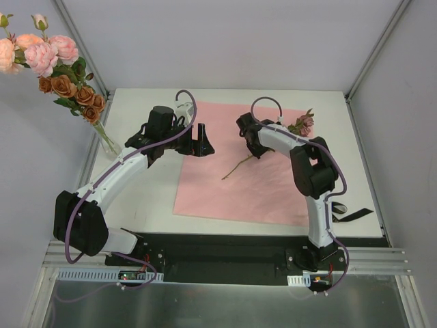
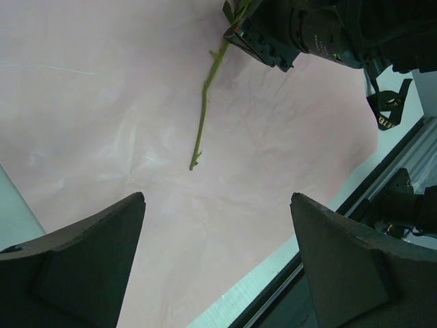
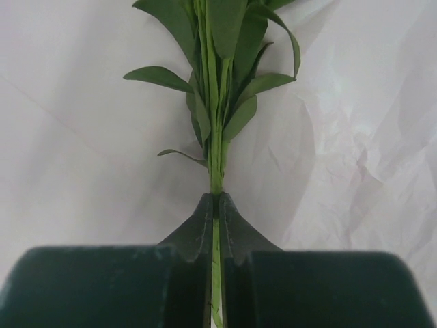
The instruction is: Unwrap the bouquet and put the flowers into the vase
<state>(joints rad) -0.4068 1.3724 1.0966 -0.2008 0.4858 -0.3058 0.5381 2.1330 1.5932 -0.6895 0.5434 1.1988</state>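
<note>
White surface (image 1: 143, 198) inside pale walls. Near right: black ribbon (image 1: 351, 215), loose. Middle: pink paper sheet (image 1: 225, 195), spread flat; over it, right pincer (image 3: 216, 205) clamped on green stem of single flower (image 3: 216, 160), leaves just past tips; alongside, left pincer (image 2: 217, 198) gaping, empty. Far left: vase (image 1: 108, 143), clear glass, holding flowers (image 1: 61, 68).

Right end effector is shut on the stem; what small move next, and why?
Probably lift straight up: the right end effector pinches the flower stem, which lies flat on the pink paper, and the vase stands far left.
</note>
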